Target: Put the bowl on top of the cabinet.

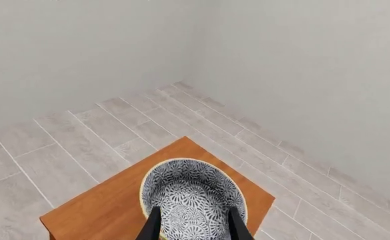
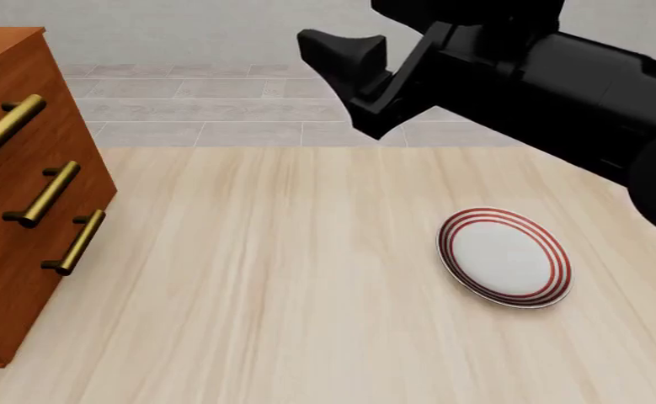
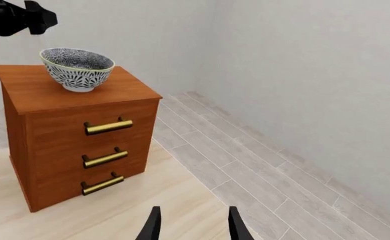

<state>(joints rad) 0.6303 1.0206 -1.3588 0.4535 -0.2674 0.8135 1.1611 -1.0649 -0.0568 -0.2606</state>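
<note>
The bowl (image 3: 78, 68) stands upright on top of the cabinet (image 3: 81, 135), toward the back of the top. From the left wrist camera the bowl (image 1: 192, 197) shows its black-and-white patterned inside and pale rim, sitting on the orange-brown cabinet top (image 1: 108, 210) near one corner. The left gripper (image 1: 193, 227) hangs over the bowl with its two dark fingers (image 1: 153, 225) spread apart above the inside, gripping nothing. In the right wrist view part of that arm (image 3: 14, 17) shows as a black shape above and beside the bowl, clear of it.

The cabinet (image 2: 18, 194) stands at the left edge of the table (image 2: 271, 278) and has three brass bar handles (image 3: 108, 126), one on each drawer front. The right gripper (image 3: 193, 225) hovers over the table with its fingers (image 3: 235, 225) parted and nothing between them. In the front view the right arm (image 2: 508, 76) reaches in from the right, above the table.

The table is pale wood with a lengthwise grain. One white plate with red rings (image 2: 505, 257) lies flat on it, right of the middle and well apart from the cabinet. Beyond the table the floor (image 3: 248, 165) is of long grey tiles, and plain pale walls (image 3: 315, 75) meet in a corner behind the cabinet.

In all: one bowl, one cabinet, one plate, three handles, two arms.
</note>
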